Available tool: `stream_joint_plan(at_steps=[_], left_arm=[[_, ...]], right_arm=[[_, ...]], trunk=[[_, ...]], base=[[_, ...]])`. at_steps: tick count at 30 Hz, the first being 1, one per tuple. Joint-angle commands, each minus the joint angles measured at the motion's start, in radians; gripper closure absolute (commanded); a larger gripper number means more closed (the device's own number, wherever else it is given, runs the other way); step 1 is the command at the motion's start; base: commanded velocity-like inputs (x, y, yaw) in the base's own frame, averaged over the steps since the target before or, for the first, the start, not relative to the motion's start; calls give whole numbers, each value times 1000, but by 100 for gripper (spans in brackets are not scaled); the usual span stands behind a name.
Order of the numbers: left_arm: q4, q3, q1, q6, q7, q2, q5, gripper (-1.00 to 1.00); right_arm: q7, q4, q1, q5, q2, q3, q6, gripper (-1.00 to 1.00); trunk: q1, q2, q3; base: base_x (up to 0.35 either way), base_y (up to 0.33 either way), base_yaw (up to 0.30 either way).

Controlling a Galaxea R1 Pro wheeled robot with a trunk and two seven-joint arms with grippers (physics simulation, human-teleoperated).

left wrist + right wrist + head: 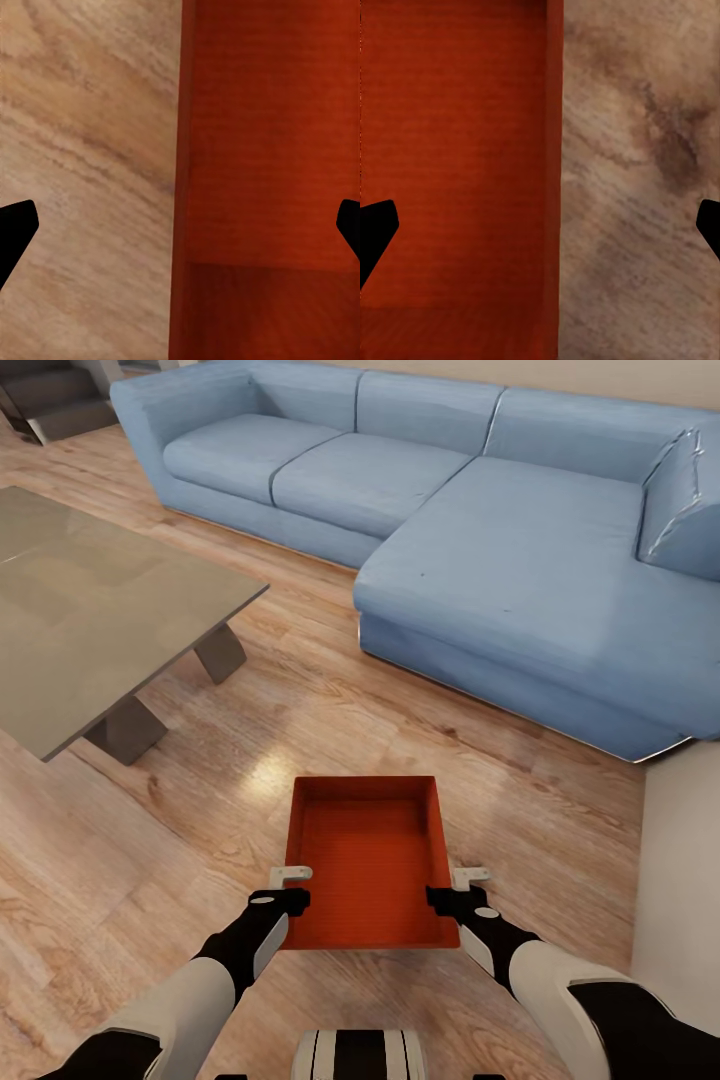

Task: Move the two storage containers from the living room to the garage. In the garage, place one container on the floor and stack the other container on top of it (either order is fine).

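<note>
Bright, even light; glare patch on wood floor (268, 772); wrist views soft.

Orange-red storage container (368, 865), plain, faintly ribbed inside. Light wood plank floor (200, 840) with brown grain. Pale blue sofa (480, 530). Grey-beige table (90, 600) top. Arms white and black; left pincer (285, 890) and right pincer (462, 892) black with pale tips.

Orange-red storage container (368, 855); upright, open-topped
</note>
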Motion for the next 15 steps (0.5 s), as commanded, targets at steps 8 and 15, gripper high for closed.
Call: stream_joint_plan(at_steps=[8, 15], left_arm=[[-2, -8, 0, 4, 7, 0, 11, -100], [1, -7, 0, 4, 7, 5, 13, 100]], right_arm=[[-4, 1, -1, 1, 2, 3, -3, -100], [6, 1, -1, 1, 2, 3, -7, 100]], trunk=[[0, 0, -1], [0, 0, -1]], base=[[0, 0, 0], [0, 0, 0]])
